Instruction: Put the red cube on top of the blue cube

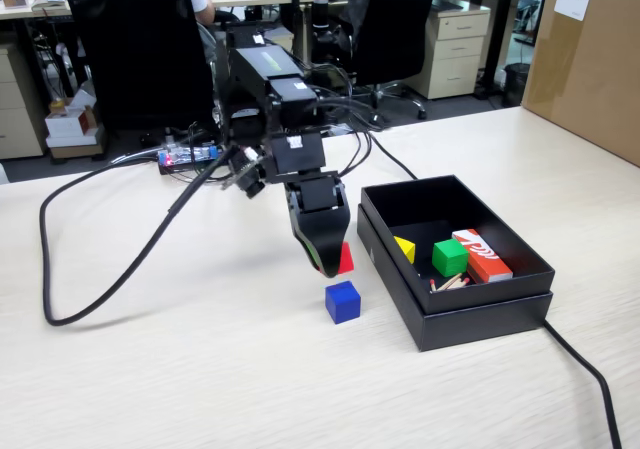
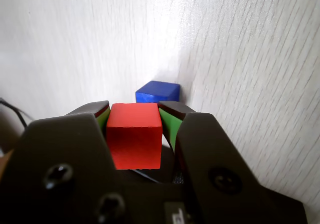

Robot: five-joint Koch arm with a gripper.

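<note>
Clearly the jaws are clamped on the red cube, green pads pressed flat against its two opposite side faces in the wrist view. Cube looks solid, stiff, matte, probably light; plain faces should give decent friction, no sign of it slipping. Best hold is just what it has: flat sides, centred, top and bottom left free so the bottom can seat on the other block. Bright red, sharp edges, no markings. In the fixed view only a red corner shows beside the black jaw tip, centre of frame, lifted off the tabletop. Blue cube sits on the tabletop just below and slightly right of that, not touching; in the wrist view it is upper centre, just beyond the red one. Same size, deep blue, matte. Black box to the right holds other blocks, well clear. Stack not yet made.
</note>
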